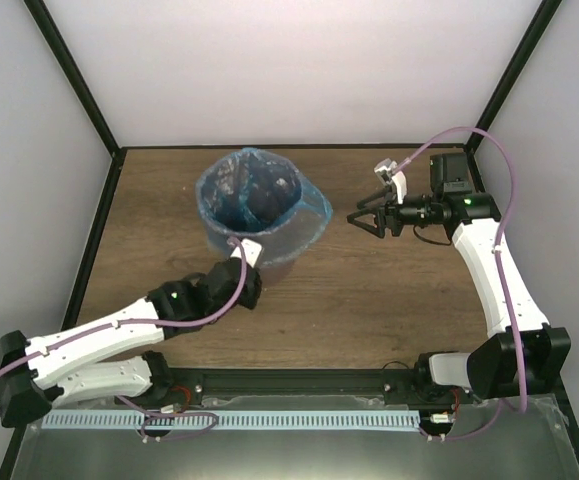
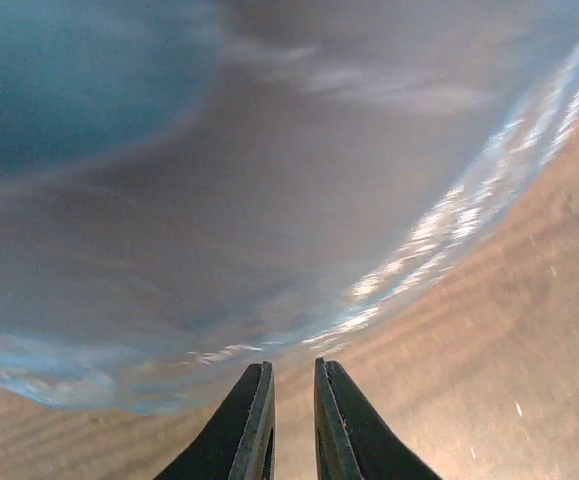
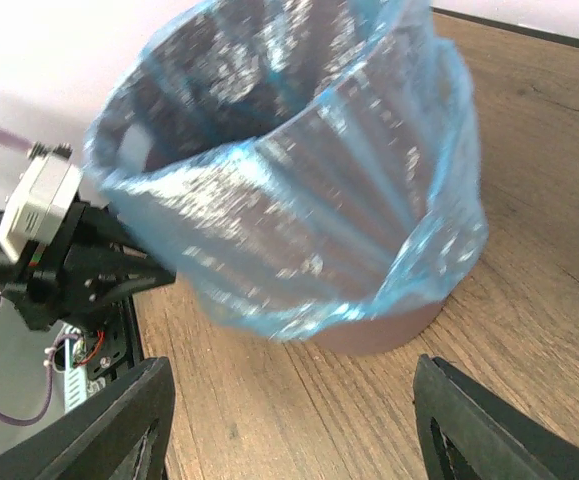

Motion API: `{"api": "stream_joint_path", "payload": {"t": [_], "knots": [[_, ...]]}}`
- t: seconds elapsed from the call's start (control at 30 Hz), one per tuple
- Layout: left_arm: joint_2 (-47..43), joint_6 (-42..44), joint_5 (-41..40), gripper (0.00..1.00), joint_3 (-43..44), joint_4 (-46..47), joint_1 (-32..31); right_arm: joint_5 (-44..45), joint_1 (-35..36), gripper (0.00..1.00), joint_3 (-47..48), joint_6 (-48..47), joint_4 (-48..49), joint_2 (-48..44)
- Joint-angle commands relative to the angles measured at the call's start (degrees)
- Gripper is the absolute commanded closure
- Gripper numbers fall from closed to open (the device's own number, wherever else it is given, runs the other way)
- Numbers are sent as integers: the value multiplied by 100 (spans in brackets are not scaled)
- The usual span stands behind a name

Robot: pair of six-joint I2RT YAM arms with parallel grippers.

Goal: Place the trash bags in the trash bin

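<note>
A brown wood-grain worktop (image 1: 369, 300) lies inside a black frame (image 1: 69, 75), with pale walls (image 1: 299, 60) behind and at both sides. A black rail (image 1: 299, 382) runs along its near edge, and a white slotted strip (image 1: 229, 421) lies just in front.

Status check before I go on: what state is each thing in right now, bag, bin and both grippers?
trash bag: open, draped over the bin's rim, hanging down its outside.
trash bin: upright, mostly covered by the bag.
left gripper: fingers nearly together, nothing visible between them, at the bag's lower edge.
right gripper: wide open, empty, apart from the bag.
</note>
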Motion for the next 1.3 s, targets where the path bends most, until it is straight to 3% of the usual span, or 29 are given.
{"api": "stream_joint_path", "payload": {"t": [0.0, 0.23, 0.37, 0.47, 0.6, 0.67, 0.83, 0.9, 1.03, 1.13, 1.2, 1.27], "knots": [[145, 882, 664, 88, -10, 1202, 643, -15, -46, 33, 190, 114, 155, -19], [326, 970, 1455, 86, 50, 1018, 656, 62, -64, 33, 148, 132, 266, -77], [-115, 909, 1945, 78, 292, 613, 654, 36, -73, 33, 118, 212, 336, -112], [-654, 908, 1766, 65, 518, 195, 655, 138, -82, 33, 33, 265, 489, -208], [-1030, 672, 595, 33, 1050, -531, 723, 427, -82, 32, -193, 353, 801, -366], [-1057, 720, 242, 28, 1364, -832, 882, 543, -82, 32, -287, 385, 920, -429], [-977, 692, -46, 20, 1993, -1007, 1589, 977, -110, 29, -408, 660, 1263, -615], [-872, 728, -135, 12, 2200, -1029, 1964, 1431, -185, 26, -325, 964, 1468, -695], [-340, 946, 17, 4, 2743, -1167, 3258, 2892, -344, 1, 43, 1592, 2094, -865], [37, 1254, 85, 0, 2878, -1013, 4222, 3918, -345, 0, 133, 1901, 2819, -1085], [104, 1386, -526, 0, 2789, -792, 4332, 4489, -346, 0, -3, 2108, 3194, -1227], [90, 1396, -334, 0, 2696, -673, 4442, 4618, -346, 0, -28, 2222, 3206, -1260]]}}
